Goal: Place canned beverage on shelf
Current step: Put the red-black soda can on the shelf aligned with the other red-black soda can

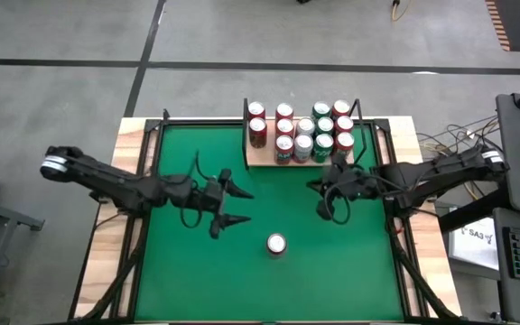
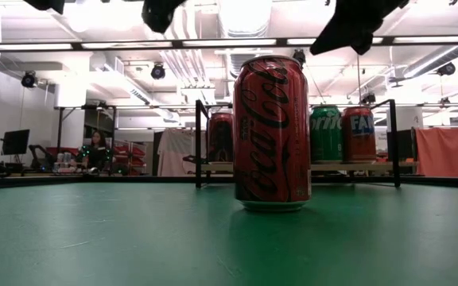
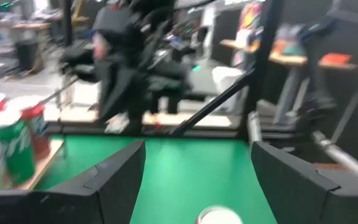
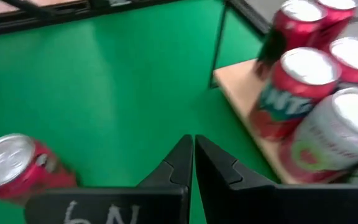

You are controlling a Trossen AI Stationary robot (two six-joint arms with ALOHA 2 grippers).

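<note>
1 loose can (image 1: 276, 244) upright near counter's middle; left tool (image 1: 233, 205) wide, empty, beside it. Right tool (image 1: 318, 198) pinched shut, empty. Off-centre closing could topple can; crowded shelf (image 1: 262, 155) risks knocking neighbours.

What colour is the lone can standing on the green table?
Red can, clearest in the low view.

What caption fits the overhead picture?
Open left gripper nears a lone red can; shut right gripper waits beside the can-filled shelf.
</note>
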